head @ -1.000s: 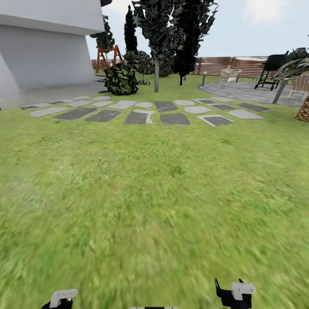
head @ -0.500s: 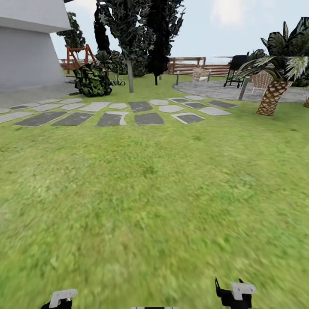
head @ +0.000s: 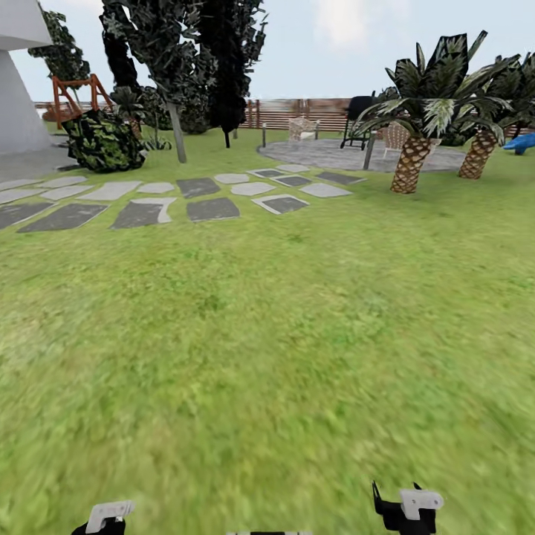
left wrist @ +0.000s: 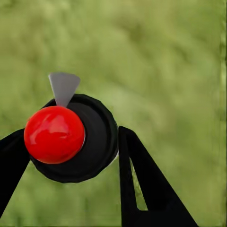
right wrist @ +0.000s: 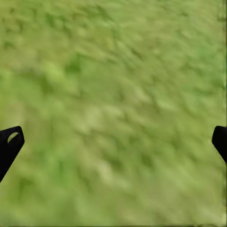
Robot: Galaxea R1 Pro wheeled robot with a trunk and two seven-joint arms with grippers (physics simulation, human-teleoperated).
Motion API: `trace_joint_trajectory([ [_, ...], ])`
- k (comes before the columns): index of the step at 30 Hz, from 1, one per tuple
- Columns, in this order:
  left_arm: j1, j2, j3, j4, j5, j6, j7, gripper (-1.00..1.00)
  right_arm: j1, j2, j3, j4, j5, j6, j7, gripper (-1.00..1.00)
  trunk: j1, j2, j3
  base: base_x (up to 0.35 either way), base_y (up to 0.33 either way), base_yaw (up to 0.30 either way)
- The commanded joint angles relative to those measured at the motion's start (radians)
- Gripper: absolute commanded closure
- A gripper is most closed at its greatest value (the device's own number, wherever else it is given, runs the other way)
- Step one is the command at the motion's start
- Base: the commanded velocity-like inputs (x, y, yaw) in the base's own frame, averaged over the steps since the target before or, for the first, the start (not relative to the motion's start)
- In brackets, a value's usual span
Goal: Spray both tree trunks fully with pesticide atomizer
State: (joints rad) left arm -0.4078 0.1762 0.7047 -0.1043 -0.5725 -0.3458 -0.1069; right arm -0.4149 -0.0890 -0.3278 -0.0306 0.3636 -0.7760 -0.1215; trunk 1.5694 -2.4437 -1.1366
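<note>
Garden lawn (head: 267, 357), grey paving slabs (head: 212, 208), slatted fence (head: 297, 111) beyond.
Left gripper (left wrist: 71, 142) fingers pinch the atomizer (left wrist: 71, 137): black body, red cap. Right gripper (right wrist: 113, 142) fingers spread wide.

Both end effectors cropped; white house (head: 16, 89) cut off.

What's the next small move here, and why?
Probably keep turning the base to look for the thick pale trunks. The left pincer is already shut on the atomizer, red knob toward the wrist camera, so pickup looks done. The head view offers lawn, paving slabs, palms and dark thin-stemmed trees, none a clear target. The right pincer is open over grass.
</note>
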Motion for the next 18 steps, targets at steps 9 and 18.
trace_joint_trajectory([
  [9, 0.0, -0.001, 0.007, 0.003, -0.001, -0.003, -0.007, 1.0, -0.001, 0.0, -0.002, 0.001, 0.011, -0.002, -0.009, -1.0, 0.0, 0.0, -0.001, 0.013, -0.023, -0.3],
  [18, 0.0, -0.001, 0.007, 0.002, -0.002, -0.002, -0.007, 1.0, -0.001, 0.0, -0.002, 0.001, 0.011, -0.002, -0.009, -1.0, 0.0, 0.0, -0.001, 0.132, -0.077, -0.3],
])
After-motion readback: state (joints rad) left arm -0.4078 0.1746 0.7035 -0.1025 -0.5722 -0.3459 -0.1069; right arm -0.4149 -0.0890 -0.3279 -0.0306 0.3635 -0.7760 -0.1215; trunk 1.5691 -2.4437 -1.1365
